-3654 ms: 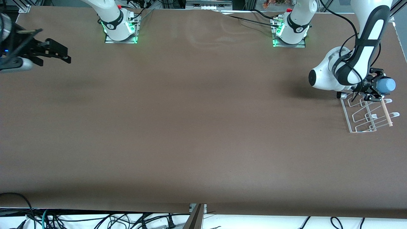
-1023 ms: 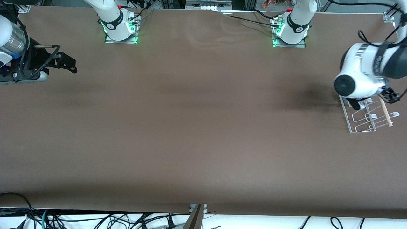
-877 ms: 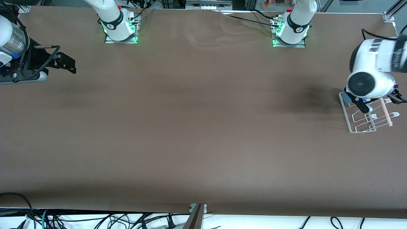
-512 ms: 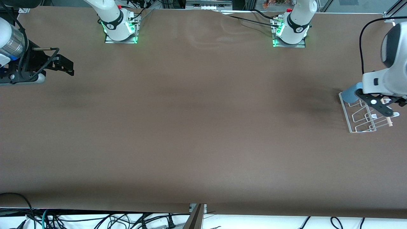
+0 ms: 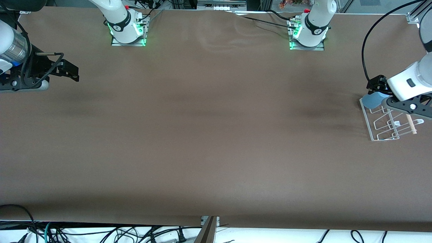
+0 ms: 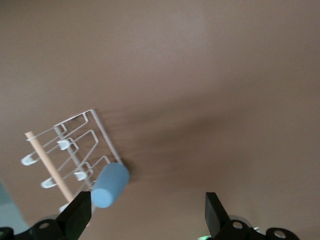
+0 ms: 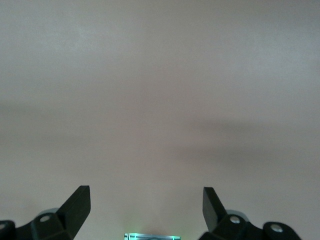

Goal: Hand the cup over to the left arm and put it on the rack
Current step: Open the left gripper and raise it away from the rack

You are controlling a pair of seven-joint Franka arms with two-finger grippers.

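The light-blue cup (image 5: 374,100) lies tilted on the end of the white wire rack (image 5: 388,130) that is farther from the front camera. In the left wrist view the cup (image 6: 111,185) rests at a corner of the rack (image 6: 75,142), beside the wooden rod (image 6: 47,162). My left gripper (image 5: 391,96) hangs open in the air over the rack, holding nothing; its fingers (image 6: 79,216) stand clear of the cup. My right gripper (image 5: 69,69) waits open over bare table at the right arm's end, with nothing between its fingers (image 7: 77,200).
The brown table (image 5: 216,135) has nothing else on it. Both arm bases (image 5: 128,30) stand along the edge farthest from the front camera. The rack sits close to the table's edge at the left arm's end. Cables hang below the near edge.
The left gripper has let go of the cup, risen off the rack and swung slightly toward the middle of the table. The cup stays on the rack. The right arm barely moved.
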